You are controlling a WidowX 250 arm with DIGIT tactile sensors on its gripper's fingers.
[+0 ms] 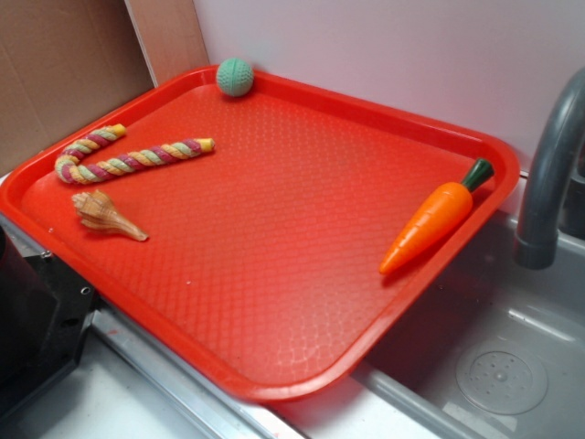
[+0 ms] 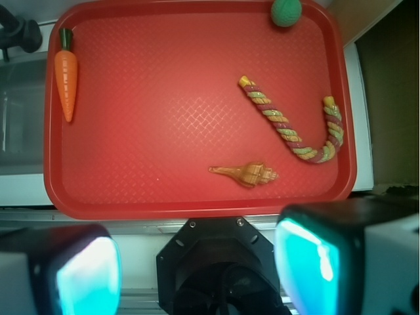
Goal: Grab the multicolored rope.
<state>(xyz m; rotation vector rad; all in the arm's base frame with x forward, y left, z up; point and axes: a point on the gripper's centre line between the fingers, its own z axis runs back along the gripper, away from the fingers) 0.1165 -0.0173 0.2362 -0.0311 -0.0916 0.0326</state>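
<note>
The gripper (image 2: 197,262) is spread wide above the tray (image 2: 197,203). Drop on the rope (image 2: 289,134) (not the shell (image 2: 252,174)) at its straight middle.

Sat across a red tray (image 1: 302,361): green ball (image 1: 235,77) at far rim, tan shell (image 1: 105,214) near left edge, toy carrot (image 1: 431,219) at right. Stood beside: grey faucet (image 1: 548,174), sink (image 1: 501,366).

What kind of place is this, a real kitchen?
Probably a toy kitchen set: a grey faucet over a small sink, with a red tray holding a plastic carrot and a rope.
</note>
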